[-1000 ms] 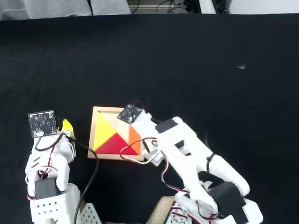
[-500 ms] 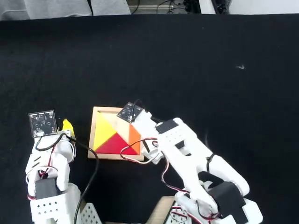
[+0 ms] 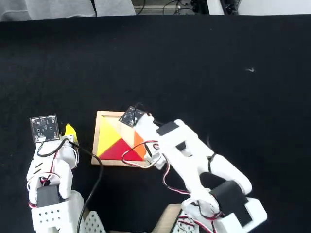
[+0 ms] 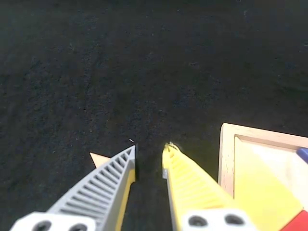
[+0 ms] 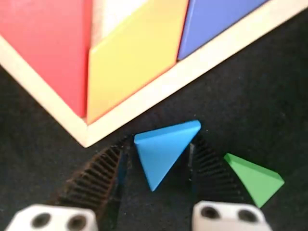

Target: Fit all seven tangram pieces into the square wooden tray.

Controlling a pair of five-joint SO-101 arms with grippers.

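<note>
The square wooden tray (image 3: 104, 115) lies between the two arms and holds a yellow triangle (image 3: 109, 133), a red triangle (image 3: 118, 150) and an orange piece (image 3: 140, 141). My right arm (image 3: 181, 144) leans over the tray's right side. My right gripper (image 5: 161, 140) is partly open around a light blue triangle (image 5: 162, 150), just outside a corner of the tray (image 5: 211, 54). A green triangle (image 5: 255, 180) lies on the cloth beside one finger. My left gripper (image 4: 149, 153) stands left of the tray (image 4: 226, 155), slightly open with nothing in it. A pale piece's tip (image 4: 97, 158) shows behind its grey finger.
Black cloth covers the table, with wide free room beyond and to the right of the tray. A dark blue piece (image 5: 216, 19) sits in the tray next to the rim. Cables hang from the right arm near the tray's front edge.
My right arm has shifted a little to the left and farther over the tray's right side. The left arm has kept still.
</note>
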